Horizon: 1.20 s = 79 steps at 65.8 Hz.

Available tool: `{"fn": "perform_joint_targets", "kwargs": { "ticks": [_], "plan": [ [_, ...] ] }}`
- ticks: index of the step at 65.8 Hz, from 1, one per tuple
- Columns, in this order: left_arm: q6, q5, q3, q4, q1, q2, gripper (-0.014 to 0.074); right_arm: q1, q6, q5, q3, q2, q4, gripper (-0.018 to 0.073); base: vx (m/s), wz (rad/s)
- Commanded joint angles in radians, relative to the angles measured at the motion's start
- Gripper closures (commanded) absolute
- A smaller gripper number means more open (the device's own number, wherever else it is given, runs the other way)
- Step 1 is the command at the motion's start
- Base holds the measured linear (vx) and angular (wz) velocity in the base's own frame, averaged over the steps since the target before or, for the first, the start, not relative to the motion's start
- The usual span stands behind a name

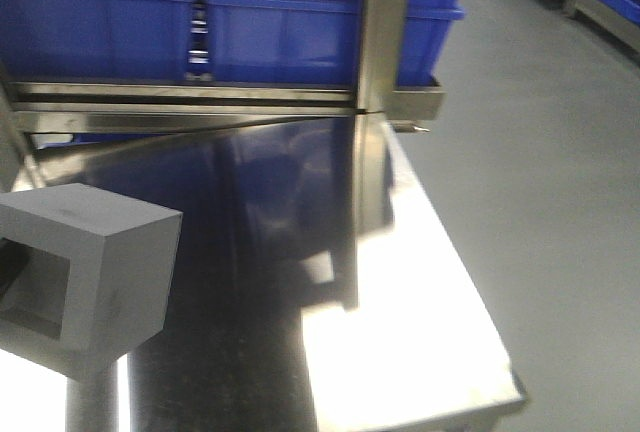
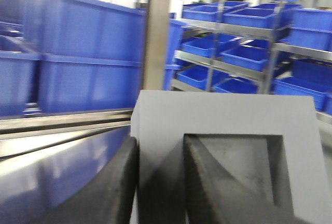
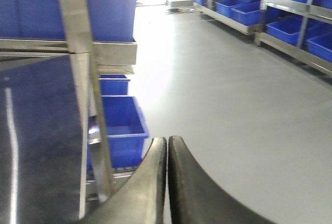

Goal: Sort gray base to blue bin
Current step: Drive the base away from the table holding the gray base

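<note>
left wrist-mounted view shows the left gripper (image 2: 161, 146) with its curved matte black fingers clamped on one wall of the gray base (image 2: 223, 115), one finger inside the square recess and one outside. the smooth-walled blue bin (image 2: 83, 53) stands beyond the gripper. only the front-facing view shows the block's cube shape over the glossy steel bench (image 1: 400, 352). the right gripper (image 3: 167, 141) has its fingers pressed together.

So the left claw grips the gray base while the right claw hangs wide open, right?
No: the right claw is shut and empty, as the right wrist view shows. The left claw does grip the gray base.
</note>
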Motion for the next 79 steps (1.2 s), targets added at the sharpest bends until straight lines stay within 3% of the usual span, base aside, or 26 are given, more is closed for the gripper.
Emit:
{"fn": "perform_joint_targets", "kwargs": {
  "ticks": [1,79],
  "plan": [
    [-0.005,-0.101,-0.031,-0.01,-0.002,0.004,0.0603,-0.004,-0.012,-0.072,0.002,0.019,-0.004,0.0564,-0.12,-0.51],
    [-0.005,-0.101,-0.031,-0.01,-0.002,0.004,0.0603,-0.004,-0.012,-0.072,0.002,0.019,-0.004,0.0564,-0.04,-0.59]
  ]
}}
